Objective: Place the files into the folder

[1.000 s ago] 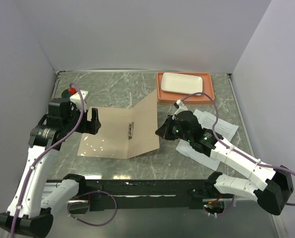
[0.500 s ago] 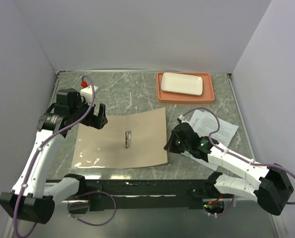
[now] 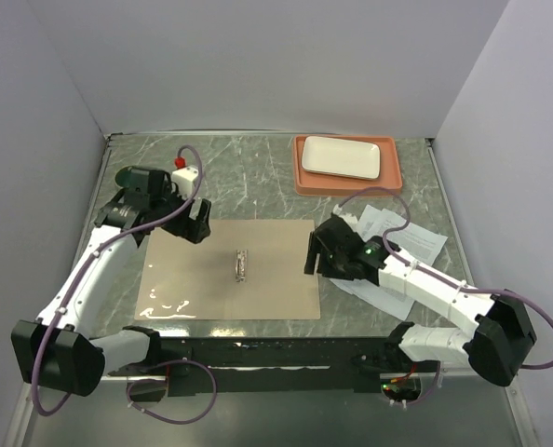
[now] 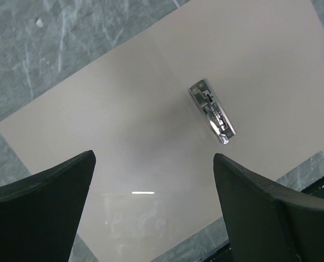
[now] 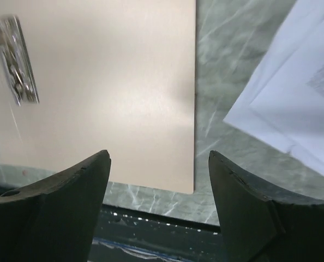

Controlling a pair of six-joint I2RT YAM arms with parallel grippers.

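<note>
Green-grey marbled stone is forming the tabletop (image 3: 249,168), with plain pale walls closing it in on three sides. On it the folder (image 3: 276,270) is lying opened out flat — a thin tan-brown cardboard rectangle, faintly creased down its middle, with a small metal clip (image 3: 242,264) sitting on that crease. Its near left part is catching bright glints like a glossy surface; whether a clear sleeve is lying there I cannot tell.

The files (image 3: 416,237) are resting on the tabletop to the right of the folder, apart from it, with a strip of bare stone showing between. They are white sheets, overlapping at slightly different angles and printed with dense dark text, and the right arm is crossing over part of them.

The left end effector (image 3: 195,222) is hovering over the folder's far left corner, its jaws standing wide with nothing between them. The right end effector (image 3: 316,253) is hanging over the folder's right edge — jaws likewise spread wide and gripping nothing.

At the far right a salmon-orange tray (image 3: 395,177) is carrying a white rectangular plate (image 3: 342,156).
</note>
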